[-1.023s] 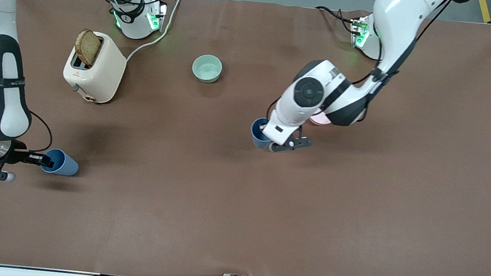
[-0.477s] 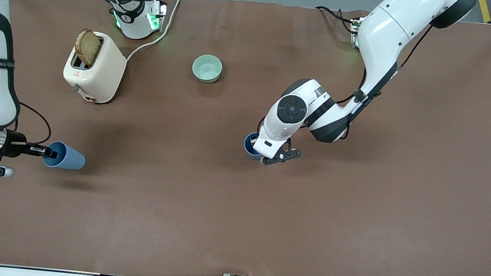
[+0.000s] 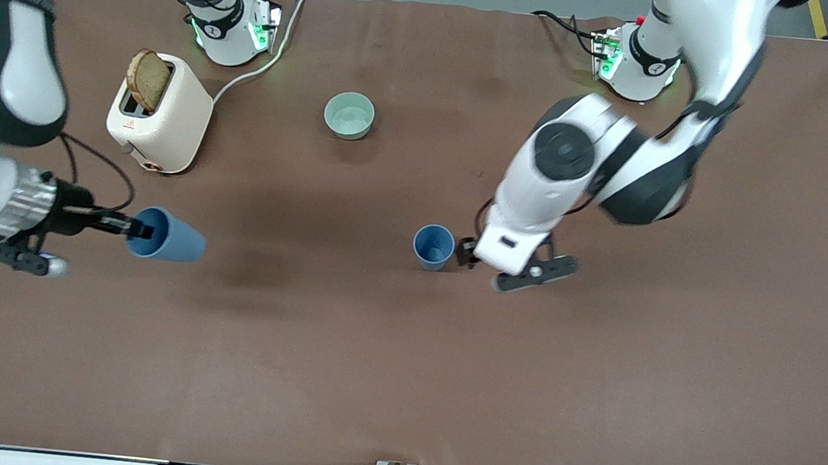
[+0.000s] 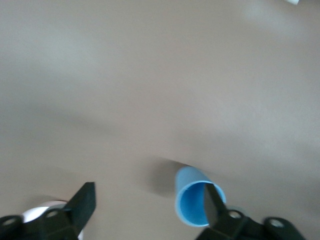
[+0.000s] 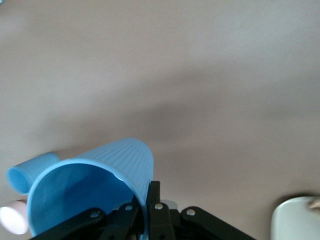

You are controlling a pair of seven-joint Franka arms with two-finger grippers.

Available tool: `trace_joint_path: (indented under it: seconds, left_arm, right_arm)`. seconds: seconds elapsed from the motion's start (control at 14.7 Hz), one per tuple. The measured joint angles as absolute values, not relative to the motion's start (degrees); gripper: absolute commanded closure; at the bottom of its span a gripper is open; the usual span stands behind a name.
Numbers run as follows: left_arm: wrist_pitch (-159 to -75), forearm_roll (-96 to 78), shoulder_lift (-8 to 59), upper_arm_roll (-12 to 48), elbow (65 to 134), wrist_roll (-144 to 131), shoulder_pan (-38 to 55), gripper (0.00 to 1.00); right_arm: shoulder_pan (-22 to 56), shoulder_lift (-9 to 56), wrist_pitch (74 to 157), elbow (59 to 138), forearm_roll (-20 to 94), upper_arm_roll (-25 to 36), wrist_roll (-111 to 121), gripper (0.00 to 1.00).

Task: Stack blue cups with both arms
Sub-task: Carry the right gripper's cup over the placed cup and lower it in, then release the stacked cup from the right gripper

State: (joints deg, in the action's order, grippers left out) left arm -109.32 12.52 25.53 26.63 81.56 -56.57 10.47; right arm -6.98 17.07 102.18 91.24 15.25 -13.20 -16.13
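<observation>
One blue cup stands upright, mouth up, near the middle of the table. My left gripper is open and empty, just beside this cup toward the left arm's end. In the left wrist view the cup shows past one finger of the open left gripper. My right gripper is shut on the rim of the second blue cup and holds it on its side above the table. In the right wrist view the right gripper pinches this cup's wall, and the standing cup shows farther off.
A cream toaster with a slice of bread stands toward the right arm's end, its cable running to that arm's base. A pale green bowl sits farther from the front camera than the standing cup. The pink bowl is hidden under the left arm.
My left gripper let go of its cup, which now stands free, and drew away toward the left arm's end. My right gripper carried its cup toward the middle of the table.
</observation>
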Motion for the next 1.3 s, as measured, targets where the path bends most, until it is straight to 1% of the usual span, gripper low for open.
trace_joint_path:
  seconds: [0.14,0.27,0.34,0.48,0.75,0.82,1.02,1.16,1.3]
  left_arm:
    - [-104.3,12.5,19.9,26.6,80.8,-50.0,7.4,0.0]
    - [-100.8,12.5,15.8,26.6,80.8,-41.6,4.4,0.0]
    - [-99.8,12.5,14.1,26.5,80.8,-37.0,2.9,0.0]
    - [-97.9,12.5,11.1,26.5,80.8,-28.8,-0.1,0.0]
    - [-90.3,10.6,5.1,25.7,80.8,-16.9,-3.8,0.0]
    - [-89.3,9.5,3.9,23.8,80.9,-14.1,-3.5,0.0]
    - [-86.8,6.2,2.0,14.1,81.5,-7.0,0.5,0.0]
    - [-86.6,4.9,1.2,10.0,82.8,-4.8,2.1,0.0]
    - [-86.6,4.4,-0.1,7.4,84.3,-4.6,3.7,0.0]
  right_arm:
    - [-6.7,15.4,103.0,91.2,10.3,-22.1,-27.8,0.98]
    - [-6.3,14.8,105.0,90.9,4.9,-31.4,-41.8,0.98]
    - [-5.7,14.8,106.7,91.0,2.8,-34.9,-47.9,0.99]
    - [-4.2,16.0,111.0,91.8,-0.5,-39.1,-58.1,0.99]
    - [-0.8,24.3,117.8,92.6,-10.5,-42.5,-73.2,0.99]
    - [0.2,26.6,119.5,92.6,-12.8,-42.9,-76.5,0.99]
    - [2.9,31.8,125.2,91.8,-14.8,-43.2,-81.3,0.99]
    - [4.8,33.7,125.8,90.4,-15.0,-43.4,-82.7,1.0]
    - [6.5,34.6,125.8,89.5,-15.6,-43.5,-83.3,0.99]
